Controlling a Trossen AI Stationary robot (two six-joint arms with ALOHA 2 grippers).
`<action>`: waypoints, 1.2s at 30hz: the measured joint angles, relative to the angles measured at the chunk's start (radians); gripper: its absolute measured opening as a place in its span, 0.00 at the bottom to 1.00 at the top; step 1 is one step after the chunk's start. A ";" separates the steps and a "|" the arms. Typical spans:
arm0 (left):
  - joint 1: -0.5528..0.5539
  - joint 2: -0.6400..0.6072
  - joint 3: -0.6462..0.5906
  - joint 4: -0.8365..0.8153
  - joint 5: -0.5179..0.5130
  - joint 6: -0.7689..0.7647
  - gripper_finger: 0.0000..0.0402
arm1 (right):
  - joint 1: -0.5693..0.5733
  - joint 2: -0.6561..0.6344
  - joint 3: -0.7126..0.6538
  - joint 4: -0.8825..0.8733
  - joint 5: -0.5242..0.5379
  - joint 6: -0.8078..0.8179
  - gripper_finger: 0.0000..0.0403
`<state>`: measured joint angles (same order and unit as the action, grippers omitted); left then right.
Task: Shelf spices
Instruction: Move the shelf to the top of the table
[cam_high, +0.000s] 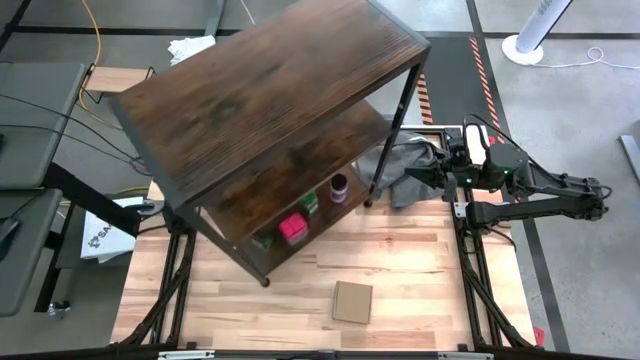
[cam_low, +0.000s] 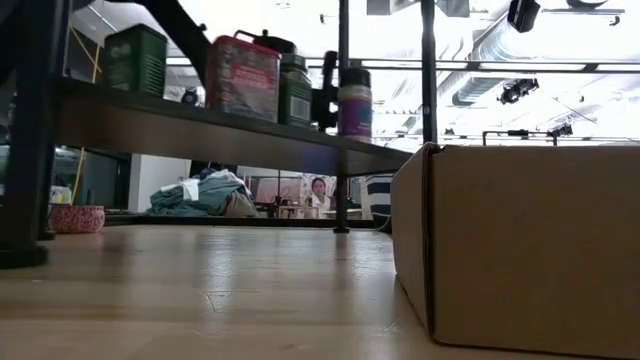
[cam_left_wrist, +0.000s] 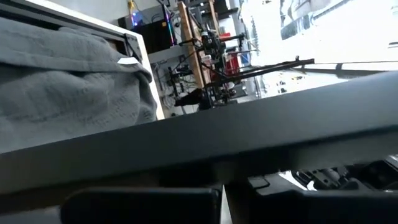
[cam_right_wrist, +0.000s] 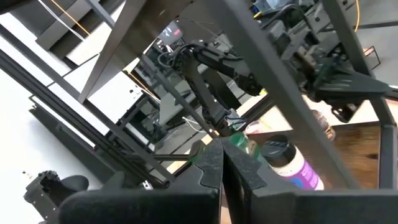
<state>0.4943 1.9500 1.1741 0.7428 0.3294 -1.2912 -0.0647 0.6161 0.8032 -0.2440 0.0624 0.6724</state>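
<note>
The shelf (cam_high: 270, 100), dark wood-grain boards in a thin black frame, stands on its legs on the table. On its lower board (cam_low: 200, 125) several spices rest on their bases: a purple-labelled bottle (cam_high: 339, 187) (cam_low: 354, 100), a green-lidded jar (cam_high: 310, 203) (cam_low: 295, 90), a red box (cam_high: 293, 229) (cam_low: 243, 78) and a dark tin (cam_low: 135, 60). A pale one I cannot make out. My right gripper (cam_high: 410, 175) (cam_right_wrist: 222, 171) hovers shut at the shelf's right side, short of the purple bottle (cam_right_wrist: 292, 165). My left gripper (cam_left_wrist: 227, 202) is shut under the shelf, hidden in the high view.
A brown cardboard box (cam_high: 352, 301) (cam_low: 520, 250) lies near the table's near edge. Grey cloth (cam_high: 395, 165) sits by the shelf's right leg under my right arm. A small light-wood rack (cam_high: 115, 78) and white cloth (cam_high: 190, 46) are at far left. A person (cam_low: 318, 190) shows in the room.
</note>
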 joint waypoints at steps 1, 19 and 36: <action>0.000 0.017 0.018 -0.001 0.006 -0.004 0.00 | 0.000 0.000 0.000 0.000 0.001 0.000 0.00; 0.176 -0.347 -0.206 -0.400 0.178 0.271 0.00 | 0.000 0.000 0.000 -0.003 0.005 -0.013 0.00; 0.187 -1.291 -0.430 -1.753 -0.164 0.452 0.00 | 0.000 0.000 0.000 0.000 0.004 -0.026 0.00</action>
<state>0.6811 0.6587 0.7444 -1.0105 0.1651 -0.8395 -0.0649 0.6161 0.8032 -0.2440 0.0662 0.6460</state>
